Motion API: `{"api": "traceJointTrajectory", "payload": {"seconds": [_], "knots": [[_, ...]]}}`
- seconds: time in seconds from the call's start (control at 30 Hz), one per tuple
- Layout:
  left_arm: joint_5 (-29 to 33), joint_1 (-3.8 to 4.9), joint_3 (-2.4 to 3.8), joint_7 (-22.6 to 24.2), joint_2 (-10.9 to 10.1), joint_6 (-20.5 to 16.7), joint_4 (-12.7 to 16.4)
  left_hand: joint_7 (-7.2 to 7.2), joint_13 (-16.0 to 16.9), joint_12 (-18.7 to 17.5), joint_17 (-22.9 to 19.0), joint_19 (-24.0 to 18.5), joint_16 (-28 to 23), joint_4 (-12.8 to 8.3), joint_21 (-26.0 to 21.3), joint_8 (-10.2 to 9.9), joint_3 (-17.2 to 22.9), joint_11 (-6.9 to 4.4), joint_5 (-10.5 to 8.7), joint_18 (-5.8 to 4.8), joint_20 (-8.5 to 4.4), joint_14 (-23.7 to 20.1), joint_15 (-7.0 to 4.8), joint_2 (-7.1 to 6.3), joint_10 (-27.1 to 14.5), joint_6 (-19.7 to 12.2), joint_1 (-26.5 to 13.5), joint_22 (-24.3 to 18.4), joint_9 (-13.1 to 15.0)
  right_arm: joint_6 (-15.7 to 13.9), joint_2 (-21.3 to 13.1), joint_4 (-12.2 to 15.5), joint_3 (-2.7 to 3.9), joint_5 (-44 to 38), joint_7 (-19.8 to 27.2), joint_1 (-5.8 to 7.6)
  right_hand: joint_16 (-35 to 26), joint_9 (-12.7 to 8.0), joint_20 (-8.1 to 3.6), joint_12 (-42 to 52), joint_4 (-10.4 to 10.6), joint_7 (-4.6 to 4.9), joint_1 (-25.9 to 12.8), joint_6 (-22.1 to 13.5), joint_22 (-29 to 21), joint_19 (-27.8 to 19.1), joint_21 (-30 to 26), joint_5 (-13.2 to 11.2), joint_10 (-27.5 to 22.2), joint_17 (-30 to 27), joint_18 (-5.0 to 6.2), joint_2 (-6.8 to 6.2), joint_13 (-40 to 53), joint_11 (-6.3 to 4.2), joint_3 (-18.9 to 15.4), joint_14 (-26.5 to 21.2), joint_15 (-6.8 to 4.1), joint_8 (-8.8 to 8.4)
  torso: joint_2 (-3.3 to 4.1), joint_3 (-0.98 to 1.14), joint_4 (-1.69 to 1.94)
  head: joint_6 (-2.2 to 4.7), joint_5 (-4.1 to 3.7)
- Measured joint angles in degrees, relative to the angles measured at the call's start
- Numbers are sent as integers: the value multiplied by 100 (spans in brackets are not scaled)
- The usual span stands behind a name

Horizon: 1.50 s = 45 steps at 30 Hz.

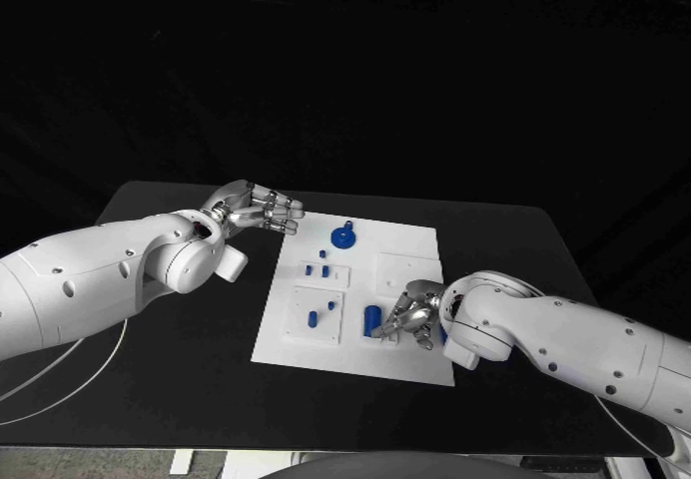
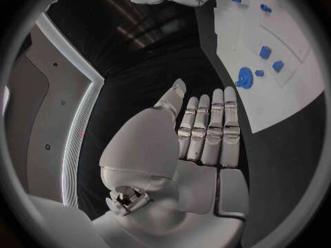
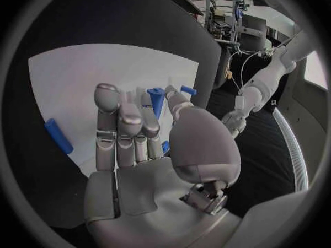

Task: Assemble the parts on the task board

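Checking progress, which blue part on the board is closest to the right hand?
The long blue part lying on the task board, right beside the right hand; the other parts lie farther off.

The white task board [image 1: 410, 249] lies mid-frame on the black table [image 1: 173, 379]. The left robot hand [image 1: 260, 212] hovers at its upper-left corner, fingers nearly straight. The right robot hand [image 1: 409, 314] hovers over its lower right beside a blue part [image 1: 371, 319].

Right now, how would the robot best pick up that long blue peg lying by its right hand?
Probably across its middle, coming from straight above: the long blue peg lies flat on the white board, its long sides bare. The right hand is beside it.
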Motion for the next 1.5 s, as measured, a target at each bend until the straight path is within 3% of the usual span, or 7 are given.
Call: {"api": "traceJointTrajectory", "payload": {"seconds": [0.13, 0.5, 1.1, 1.27, 1.37, 1.43, 1.5], "knots": [[0, 0, 0, 0, -1, 2, 0, 0, 0, 0, 0, 0, 0, 0, 0, 0, 0, 0, 0, 0, 0, 0, 0, 0, 0, 0, 0, -3, 0, -4, 24, -28, 0, -61, -44, 0, 0, 7, -2, 0, -101, -28, -86, 28, 0, 2, 22, 0, 21, 0, 0, 209, 7, -21, 20, 16, -16, 0, 0, 0, 3, -1, -3], [0, 0, 0, -1, -6, 6, 2, 0, 0, 0, 0, 0, 0, 17, 0, 0, -17, 0, 0, 0, 0, 0, 0, 0, 0, 0, 0, -26, 0, -26, 98, -107, 2, -154, -144, -11, 0, 11, -23, 0, -390, -35, -310, 76, -9, 23, 22, 62, 51, 0, 0, 490, 16, -51, -7, 16, -16, 0, 1, 1, 3, -18, -3], [0, 2, 0, -2, -15, 6, 4, 0, 0, 0, 0, 0, 0, 17, 0, 0, -17, 0, 0, 0, 0, 0, 0, 0, 0, 0, 0, -25, 0, -169, 83, -137, 2, -182, -176, -17, 0, 27, -44, 0, -364, -56, -374, 96, -17, 1, 45, 164, 51, -10, 0, 555, 24, -52, -34, -6, -37, 1, 0, 3, 0, -24, -18], [0, 1, 0, -2, -17, 6, 4, 0, 0, 0, 0, 0, 0, 17, 0, 0, -17, 0, 0, 0, 0, 0, 0, 0, 0, 0, 0, -25, 0, -203, 33, -114, 1, -159, -130, -22, 0, 21, -44, 3, -162, -49, -432, 85, -43, 1, 45, 267, 53, -22, 0, 460, 37, -50, -153, -6, -36, 0, 1, 7, 0, -20, -13], [0, 1, 0, -2, -18, 6, 4, 0, 0, 0, 0, 0, 0, 17, 0, 0, -17, 0, 0, 1, 0, 0, 0, 0, 0, 0, 0, -25, 0, -226, -19, -74, 1, -114, -59, -26, 0, -2, -43, 46, -89, 24, -412, -88, -39, 1, 84, 267, 81, -22, 0, 440, 75, -21, -226, -6, -36, 0, 1, 7, 0, -12, -16], [0, 1, 0, -2, -19, 6, 4, 0, 0, 0, 0, 0, 0, 17, 0, 0, -17, 0, 0, 0, 0, -1, 1, 0, 0, 0, 0, -26, 0, -243, -69, -36, 22, -83, -7, -32, 14, -2, -43, 75, -25, 44, -404, -150, -33, 1, 107, 267, 81, -17, 0, 432, 99, -21, -290, -6, -36, 0, 1, 7, 0, -7, -20], [0, 1, 0, -2, -21, 6, 3, 0, 0, 0, 0, 0, 0, 17, 0, 0, -17, 0, 0, 0, 0, -21, 21, 0, 0, 0, 0, -43, 0, -264, -150, 12, 100, -50, 56, -36, 23, -2, -43, 83, -5, 57, -404, -181, -23, 1, 131, 267, 102, -10, 0, 432, 107, 0, -310, -6, -36, 0, 1, 7, -3, -5, -25]]}}
